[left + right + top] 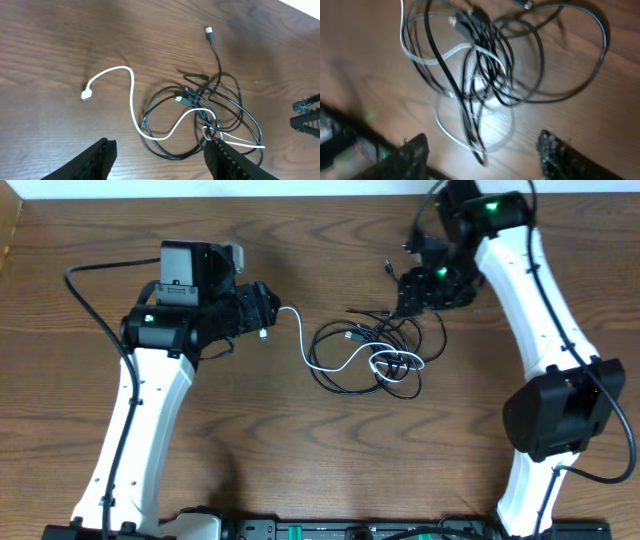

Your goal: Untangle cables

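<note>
Left wrist: thin black cable (218,57) looped through white cable (131,95) (left gripper (160,144), right gripper (482,139): jaws spread)

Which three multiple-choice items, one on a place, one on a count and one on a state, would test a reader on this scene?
1. The white cable has a free plug. It lies: A. in a cup; B. on an arm; C. on the bare table.
2. Thin cables in the tangle: A. one; B. two; C. three or more.
3. The left gripper is: A. open and empty; B. shut on a plug; C. shut on nothing.

Key: C, the plug rests alone on the wood. C, one white cable and at least two black cables. A, its fingers stand apart with nothing between them.
</note>
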`<state>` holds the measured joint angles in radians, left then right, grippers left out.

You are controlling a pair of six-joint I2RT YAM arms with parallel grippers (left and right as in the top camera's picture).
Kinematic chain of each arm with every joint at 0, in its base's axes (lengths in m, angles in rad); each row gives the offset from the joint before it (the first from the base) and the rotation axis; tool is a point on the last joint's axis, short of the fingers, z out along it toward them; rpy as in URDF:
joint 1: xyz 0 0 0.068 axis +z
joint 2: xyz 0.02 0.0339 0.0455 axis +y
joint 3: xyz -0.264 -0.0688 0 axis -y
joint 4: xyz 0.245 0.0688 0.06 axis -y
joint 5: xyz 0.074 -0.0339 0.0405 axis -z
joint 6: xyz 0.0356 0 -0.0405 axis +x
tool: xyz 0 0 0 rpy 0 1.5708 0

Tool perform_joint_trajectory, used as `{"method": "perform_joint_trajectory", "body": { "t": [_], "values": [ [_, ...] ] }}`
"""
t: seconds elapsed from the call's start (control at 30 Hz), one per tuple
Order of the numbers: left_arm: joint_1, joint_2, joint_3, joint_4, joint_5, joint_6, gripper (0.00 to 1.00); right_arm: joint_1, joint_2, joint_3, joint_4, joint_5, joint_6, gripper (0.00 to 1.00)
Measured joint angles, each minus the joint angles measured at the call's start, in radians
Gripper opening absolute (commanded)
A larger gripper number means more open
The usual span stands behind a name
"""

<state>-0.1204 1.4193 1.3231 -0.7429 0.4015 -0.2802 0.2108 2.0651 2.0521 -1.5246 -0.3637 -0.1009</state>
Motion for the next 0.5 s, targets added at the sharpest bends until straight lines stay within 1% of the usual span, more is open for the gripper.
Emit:
{"method": "perform_joint_trajectory", "body": {
  "t": [0.17, 0.27, 0.33, 0.4, 0.5],
  "values": [
    [-0.016, 0.000, 0.000, 0.021, 0.008, 0.000, 0.62, -0.114, -0.038, 0.000, -0.069, -0.102, -0.198, 0.68],
    [-0.016, 0.000, 0.000, 0.024, 0.008, 0.000, 0.62, -0.178, -0.097, 0.000, -0.087, -0.136, -0.284, 0.68],
    [-0.016, 0.000, 0.000, 0.026, 0.008, 0.000, 0.62, -0.205, -0.137, -0.006, -0.090, -0.148, -0.332, 0.66],
    [-0.016, 0.000, 0.000, 0.027, 0.008, 0.000, 0.62, -0.211, -0.170, -0.037, -0.089, -0.161, -0.378, 0.65],
    [-0.016, 0.000, 0.000, 0.032, 0.007, 0.000, 0.62, -0.203, -0.194, -0.155, -0.049, -0.188, -0.446, 0.65]
  ]
}}
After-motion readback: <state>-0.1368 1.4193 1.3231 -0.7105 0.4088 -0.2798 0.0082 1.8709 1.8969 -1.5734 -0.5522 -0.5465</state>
